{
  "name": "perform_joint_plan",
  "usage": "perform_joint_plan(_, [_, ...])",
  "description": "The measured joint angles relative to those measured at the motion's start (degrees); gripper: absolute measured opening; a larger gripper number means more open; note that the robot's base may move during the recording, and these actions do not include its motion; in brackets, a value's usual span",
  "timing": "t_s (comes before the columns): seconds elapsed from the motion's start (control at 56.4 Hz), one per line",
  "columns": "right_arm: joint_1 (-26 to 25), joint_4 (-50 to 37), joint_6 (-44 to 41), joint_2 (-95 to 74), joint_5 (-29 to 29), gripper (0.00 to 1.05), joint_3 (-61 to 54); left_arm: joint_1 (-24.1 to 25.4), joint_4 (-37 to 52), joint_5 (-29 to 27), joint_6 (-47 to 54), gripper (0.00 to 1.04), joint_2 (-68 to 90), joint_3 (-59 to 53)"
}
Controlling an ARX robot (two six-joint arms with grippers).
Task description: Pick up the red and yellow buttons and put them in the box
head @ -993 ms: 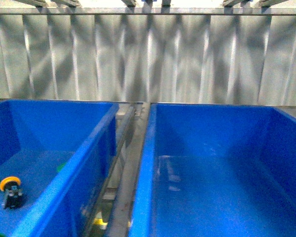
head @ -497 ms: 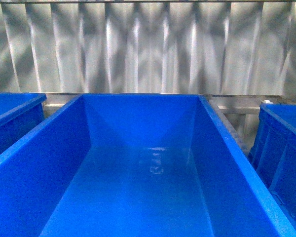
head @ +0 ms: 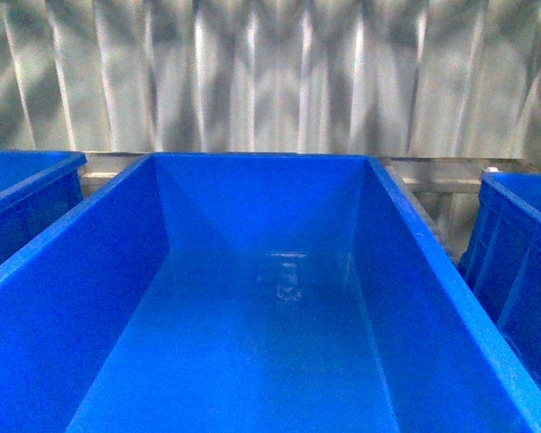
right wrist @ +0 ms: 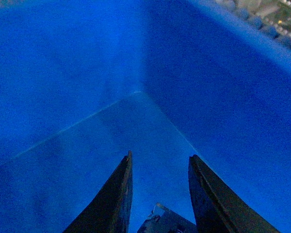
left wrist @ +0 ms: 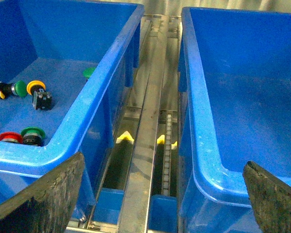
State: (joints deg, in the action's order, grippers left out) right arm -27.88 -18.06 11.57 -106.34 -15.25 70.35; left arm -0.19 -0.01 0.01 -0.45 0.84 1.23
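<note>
In the left wrist view a yellow button (left wrist: 36, 87) on a black body and a red button (left wrist: 9, 137) lie in the left blue bin (left wrist: 104, 73) among green-capped switches (left wrist: 21, 88). My left gripper (left wrist: 163, 162) hangs open above the gap between that bin and the empty blue box (left wrist: 199, 121), holding nothing. My right gripper (right wrist: 160, 158) is open inside a blue box (right wrist: 63, 73), near a corner of its floor, with a black object between its fingers. The front view shows the empty box (head: 415, 225) and no gripper or button.
A metal rail and chain track (left wrist: 153, 121) runs between the two bins. Further blue bins stand at the left (head: 27, 185) and right (head: 518, 225) of the front view. A corrugated metal wall (head: 270, 72) closes the back.
The front view has swung right: the bin with the yellow button has left the picture, and the empty box now fills the middle.
</note>
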Motion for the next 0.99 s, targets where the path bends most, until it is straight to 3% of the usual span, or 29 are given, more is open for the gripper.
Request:
perform_joint_plan(0.231, [-0.70, 0.35, -1.53, -6.16, 1.18, 0.28, 1.86, 0.00, 0.00, 0.00, 0.02, 0.97, 0.00, 0.02])
perform_joint_plan(0.497, [-1.84, -2.82, -2.21, -6.14, 3.13, 0.66, 1.16, 0.00, 0.00, 0.00, 0.02, 0.97, 0.00, 0.00])
perform_joint_plan(0.692, [-2.49, -6.23, -0.66, 3.32, 6.16, 0.99, -6.84, 0.00, 0.00, 0.00, 0.00, 0.97, 0.00, 0.02])
perform_joint_plan(0.993, [-2.89, -2.25, 3.98, 31.41, 5.77, 0.98, -25.07, 0.00, 0.00, 0.00, 0.02, 0.97, 0.00, 0.02])
